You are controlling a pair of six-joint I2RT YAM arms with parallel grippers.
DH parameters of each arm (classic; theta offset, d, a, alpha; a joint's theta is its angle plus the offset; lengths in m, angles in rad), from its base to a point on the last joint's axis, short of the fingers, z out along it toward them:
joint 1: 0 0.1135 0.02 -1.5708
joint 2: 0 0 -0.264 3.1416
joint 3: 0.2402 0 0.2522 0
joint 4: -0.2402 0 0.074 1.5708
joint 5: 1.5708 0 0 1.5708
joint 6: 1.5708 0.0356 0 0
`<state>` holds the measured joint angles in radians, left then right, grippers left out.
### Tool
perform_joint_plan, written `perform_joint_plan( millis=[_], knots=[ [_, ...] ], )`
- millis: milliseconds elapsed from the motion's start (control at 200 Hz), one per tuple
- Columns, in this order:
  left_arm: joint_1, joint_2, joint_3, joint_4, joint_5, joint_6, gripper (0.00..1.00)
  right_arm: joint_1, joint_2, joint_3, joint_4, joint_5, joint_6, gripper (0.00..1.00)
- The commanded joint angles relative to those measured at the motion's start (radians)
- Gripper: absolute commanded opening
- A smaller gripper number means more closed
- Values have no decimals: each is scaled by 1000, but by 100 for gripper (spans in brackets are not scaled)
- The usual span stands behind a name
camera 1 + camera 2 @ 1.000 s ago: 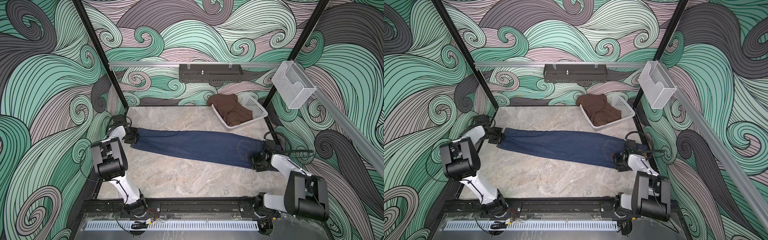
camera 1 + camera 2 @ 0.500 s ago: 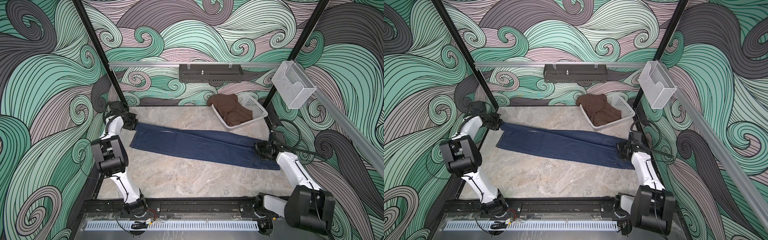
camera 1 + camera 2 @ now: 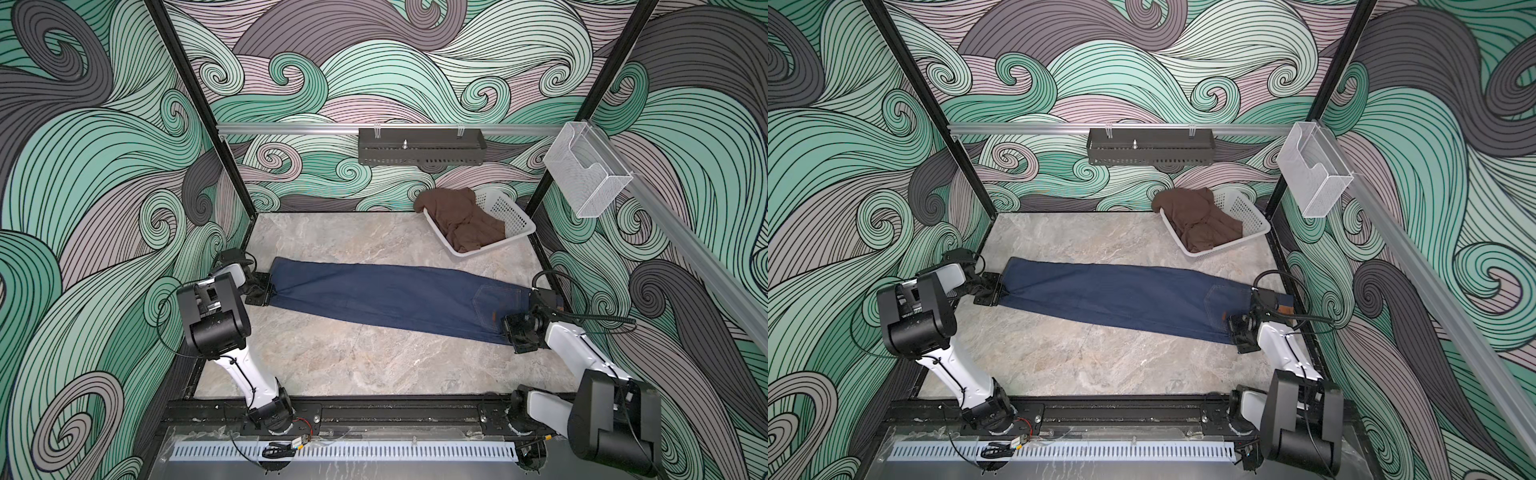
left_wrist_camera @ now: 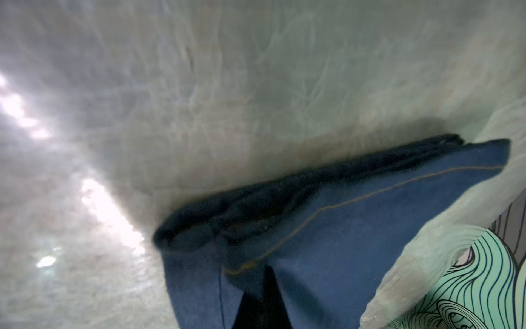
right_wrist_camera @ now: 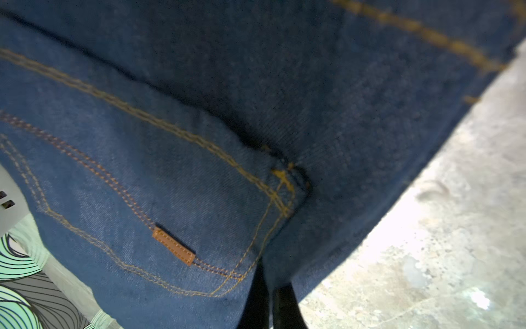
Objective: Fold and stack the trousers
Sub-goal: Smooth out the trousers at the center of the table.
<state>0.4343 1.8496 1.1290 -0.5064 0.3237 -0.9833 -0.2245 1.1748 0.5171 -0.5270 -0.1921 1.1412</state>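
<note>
Currently held, item by item:

1. Jeans [image 3: 395, 297]: dark navy denim with orange-brown stitching. The legs lie one on the other, stretched out as one long band flat on the marble tabletop [image 3: 353, 365]. The band spans the gap between the two grippers, and both top views show it so [image 3: 1121, 297].

2. Left gripper [image 3: 269, 289]: clamped on the hem end of the jeans. All the remaining cloth runs away from its tips toward the opposite gripper. In the left wrist view its dark fingers [image 4: 256, 310] are pinched together over the layered hem [image 4: 313, 199], which is a little blurred.

3. Right gripper [image 3: 510, 332]: clamped on the waist end, at the corner nearer the robot's base. In the right wrist view the fingers [image 5: 256, 302] meet on the denim edge just beside the back pocket [image 5: 113, 185]. The orange tab [image 5: 173, 246] sits on the pocket seam, near the tips.

4. White basket [image 3: 511, 212]: stands beyond the right gripper toward the back wall, apart from the jeans. It holds a crumpled brown garment [image 3: 461, 220] that spills over the rim.

5. Black tray [image 3: 419, 145]: hangs on the rear rail, above and well apart from both grippers.

6. Clear holder [image 3: 586, 174]: hangs on the side rail, above the right arm.
</note>
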Motion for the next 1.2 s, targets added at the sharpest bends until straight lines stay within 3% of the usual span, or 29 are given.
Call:
perform_joint_plan(
  millis=[0,350,750,1196],
  knots=[
    [3,-33,33,33,-13,13,0,-13,7,4,-5,27,-24,0],
    [0,-64,226,-67,29,20,0,-26,-53,168,-101,-6,-29,0],
    [29,-50,-113,61,6,10,0,-44,-55,-48,-41,31,-74,0],
    [42,-111,58,-50,23,38,0,-74,-94,52,-107,3,-95,0]
  ],
)
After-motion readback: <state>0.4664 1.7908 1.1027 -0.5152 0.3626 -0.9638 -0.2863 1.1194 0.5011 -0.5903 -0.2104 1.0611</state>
